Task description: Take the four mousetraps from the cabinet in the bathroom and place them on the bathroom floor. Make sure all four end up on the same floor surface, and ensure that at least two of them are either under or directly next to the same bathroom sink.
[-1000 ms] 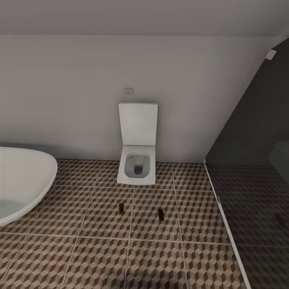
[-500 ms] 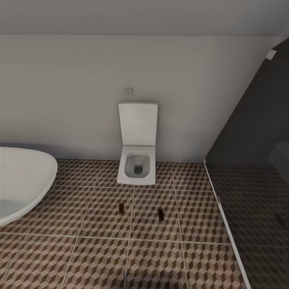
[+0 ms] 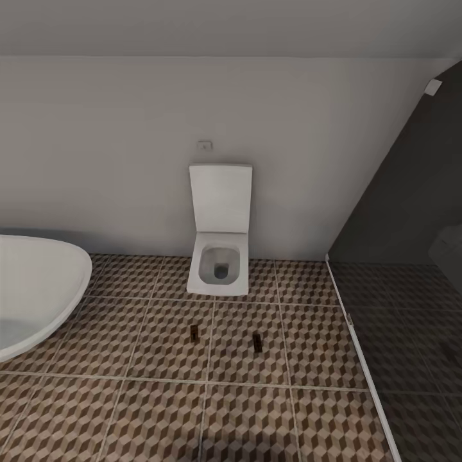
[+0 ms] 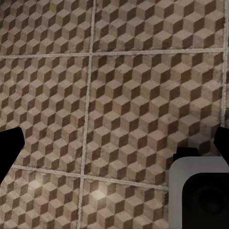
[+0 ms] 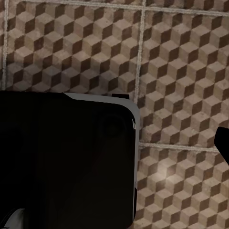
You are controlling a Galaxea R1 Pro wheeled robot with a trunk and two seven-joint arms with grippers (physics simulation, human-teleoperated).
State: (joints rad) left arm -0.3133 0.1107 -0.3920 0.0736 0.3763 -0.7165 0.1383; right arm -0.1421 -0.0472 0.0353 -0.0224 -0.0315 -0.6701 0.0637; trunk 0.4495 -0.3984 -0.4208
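Head view: two mousetraps (image 3: 194,332) (image 3: 257,342) lie on the floor (image 3: 160,410) before the toilet (image 3: 219,256), well apart from the tub (image 3: 38,282) at the left edge; two seem still to fetch. Wrist views: floor tiles; left tool (image 4: 114,143) apparently open and empty, right tool's state cannot be told.

white toilet (image 3: 219,247), bathtub (image 3: 35,289), dark partition (image 3: 410,192)

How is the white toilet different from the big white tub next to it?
The toilet is boxy with square corners; the tub has a rounded rim. The toilet sits against the back wall, whole in view; the tub is cut off by the picture's left edge. Both are white and stand on the bathroom floor.
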